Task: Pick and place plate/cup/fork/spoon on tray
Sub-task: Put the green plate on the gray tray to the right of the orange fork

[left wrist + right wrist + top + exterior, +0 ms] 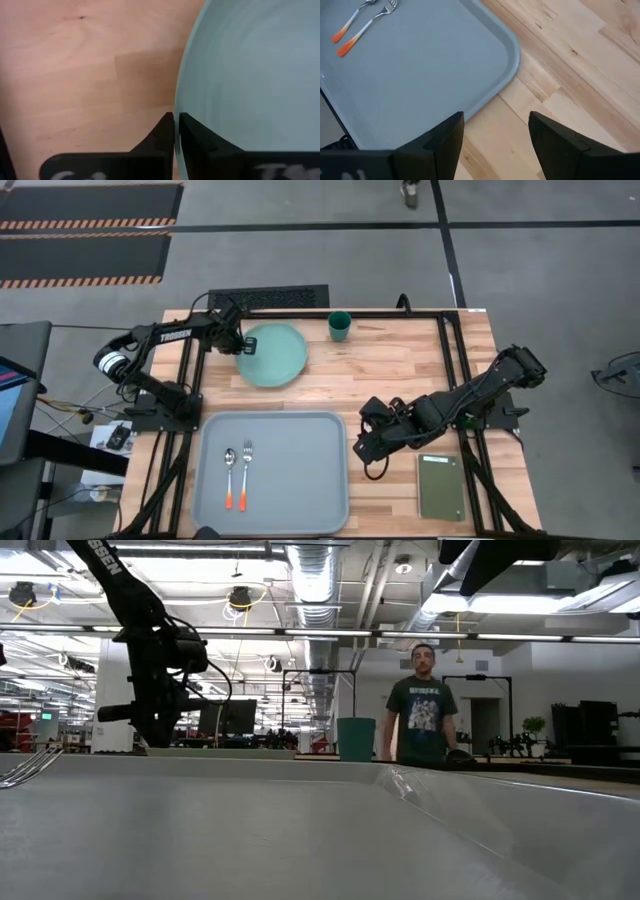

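Note:
The mint-green plate (275, 356) lies on the wooden table at the far left-centre. My left gripper (245, 346) is shut on the plate's left rim; it also shows in the low view (152, 740). The dark teal cup (340, 326) stands upright to the right of the plate, near the far edge. The spoon (229, 478) and the fork (247, 474) lie side by side on the left part of the grey-blue tray (300, 480). My right gripper (358, 448) is open and empty just off the tray's right edge. My left gripper pinches the plate's left rim (178, 102) between its two fingers, one finger (196, 136) over the plate's inner side and one finger (161, 135) outside it. The fingers point down from above. The plate looks level and low on the table (225, 751).
A small dark green pad (440, 487) lies at the near right. A black keyboard-like mat (268, 298) sits at the far edge. A person (424, 705) stands beyond the table. The tray's right half (430, 65) is bare.

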Controlling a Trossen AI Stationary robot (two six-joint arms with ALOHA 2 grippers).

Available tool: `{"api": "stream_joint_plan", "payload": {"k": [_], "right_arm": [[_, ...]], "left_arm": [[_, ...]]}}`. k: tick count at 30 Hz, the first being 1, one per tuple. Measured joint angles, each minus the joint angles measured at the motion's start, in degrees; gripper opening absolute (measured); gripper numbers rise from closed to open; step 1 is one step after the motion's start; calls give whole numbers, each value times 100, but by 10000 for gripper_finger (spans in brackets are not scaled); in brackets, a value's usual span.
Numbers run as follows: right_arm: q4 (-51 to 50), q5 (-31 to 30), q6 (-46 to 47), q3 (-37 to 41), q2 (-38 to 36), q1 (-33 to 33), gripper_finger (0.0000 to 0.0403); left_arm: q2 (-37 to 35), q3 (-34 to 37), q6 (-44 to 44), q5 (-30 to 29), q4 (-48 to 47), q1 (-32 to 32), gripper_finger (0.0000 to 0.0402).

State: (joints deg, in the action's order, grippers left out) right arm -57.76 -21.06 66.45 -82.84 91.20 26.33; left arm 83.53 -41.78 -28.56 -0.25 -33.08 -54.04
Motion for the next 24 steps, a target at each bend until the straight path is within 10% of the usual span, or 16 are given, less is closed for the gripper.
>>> {"api": "stream_joint_plan", "payload": {"k": [24], "right_arm": [[-2, -11, -98, 0, 0, 0, 249]], "left_arm": [[-977, -343, -85, 603, -606, 28, 0]]}}
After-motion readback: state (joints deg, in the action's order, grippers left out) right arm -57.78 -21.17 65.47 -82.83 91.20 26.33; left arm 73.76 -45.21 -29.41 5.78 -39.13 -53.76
